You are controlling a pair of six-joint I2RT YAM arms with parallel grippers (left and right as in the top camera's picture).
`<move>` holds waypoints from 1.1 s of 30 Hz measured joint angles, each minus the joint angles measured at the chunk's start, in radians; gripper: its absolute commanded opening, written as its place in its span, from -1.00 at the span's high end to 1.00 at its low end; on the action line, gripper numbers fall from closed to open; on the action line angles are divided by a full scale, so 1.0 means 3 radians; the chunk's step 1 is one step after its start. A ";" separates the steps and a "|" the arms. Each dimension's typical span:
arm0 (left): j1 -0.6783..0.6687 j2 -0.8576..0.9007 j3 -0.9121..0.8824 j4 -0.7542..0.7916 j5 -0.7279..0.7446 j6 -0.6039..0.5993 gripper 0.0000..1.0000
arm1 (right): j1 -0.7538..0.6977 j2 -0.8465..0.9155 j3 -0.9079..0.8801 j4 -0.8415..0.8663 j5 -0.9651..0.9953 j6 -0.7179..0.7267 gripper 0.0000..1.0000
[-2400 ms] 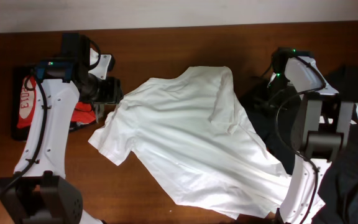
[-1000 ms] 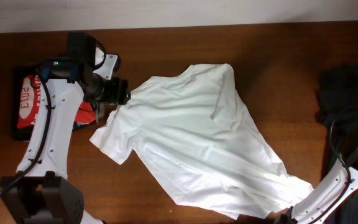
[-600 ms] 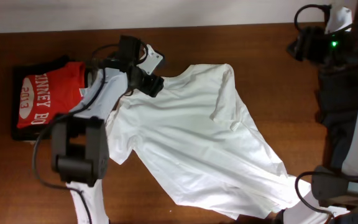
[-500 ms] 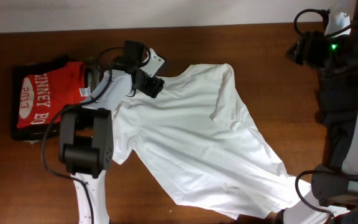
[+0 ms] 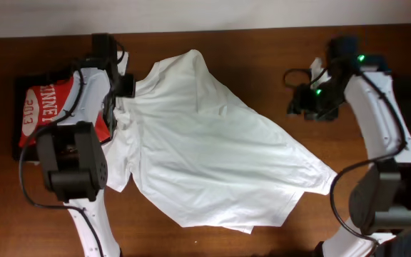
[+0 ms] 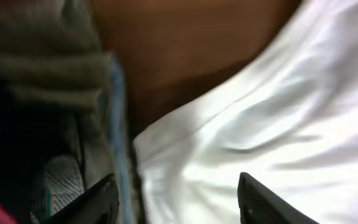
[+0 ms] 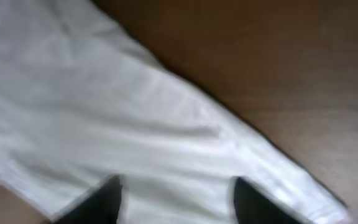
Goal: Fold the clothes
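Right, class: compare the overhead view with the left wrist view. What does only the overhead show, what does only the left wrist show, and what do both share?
Only the overhead: the white shirt in its whole outline, spread on the table; the right gripper over bare wood, apart from the shirt; the white lettering on the red shirt.
Only the left wrist: a close look at the left gripper, its two fingertips standing apart over the shirt's edge.
Both: white fabric lying on brown wood.

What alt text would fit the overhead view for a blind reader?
A wrinkled white shirt lies spread across a brown table. The left tool is at its upper left edge, near a red shirt; the right tool is apart.
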 measured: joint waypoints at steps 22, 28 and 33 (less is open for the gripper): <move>-0.0586 -0.0739 0.0095 -0.0483 0.0530 0.0271 -0.41 | -0.1010 0.0275 -0.1507 0.3129 0.0473 0.1029 0.23; -0.0721 -0.0744 0.0042 -0.1353 0.0418 0.0251 -0.25 | -0.0898 -0.0351 -0.0076 0.1029 -0.0365 0.0206 0.17; -0.0501 -0.0769 -0.1124 -0.1448 0.0464 0.0027 -0.18 | -0.0782 -0.1033 0.0033 0.0429 -0.0446 0.0131 0.17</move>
